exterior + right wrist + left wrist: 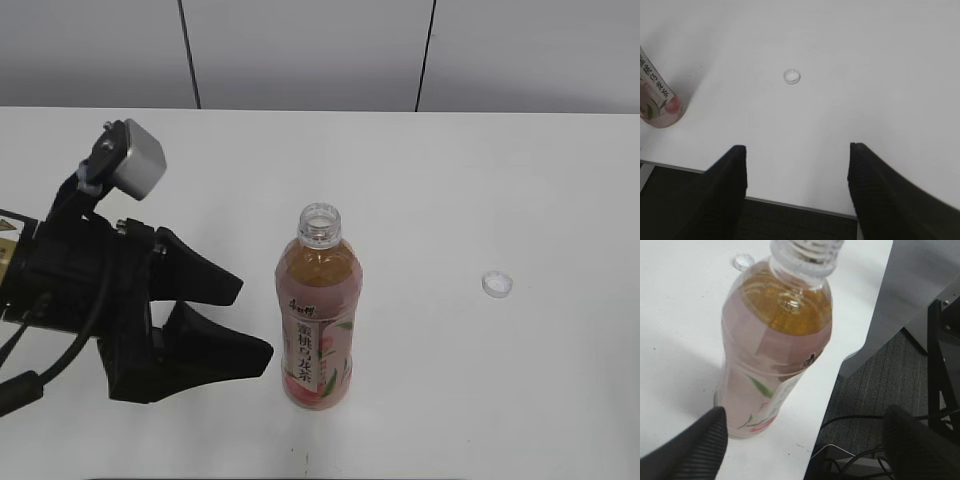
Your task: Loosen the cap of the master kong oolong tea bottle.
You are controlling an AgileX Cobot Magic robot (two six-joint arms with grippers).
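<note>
Clear glossy plastic bottle (318, 315); smooth matt white table (520, 190)

1. You find the master kong oolong tea bottle (319, 320) upright on the table (450, 180), near its front edge.
2. The cap (496, 284) lies on the table, well right of the bottle.
3. The left gripper (235, 325) sits left of the bottle, apart from it.

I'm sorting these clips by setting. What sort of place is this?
Probably a lab or test workspace, not a home: a bare white table before plain grey wall panels, cables and a metal frame on grey carpet beside it, with only the bottle and its cap out.
</note>
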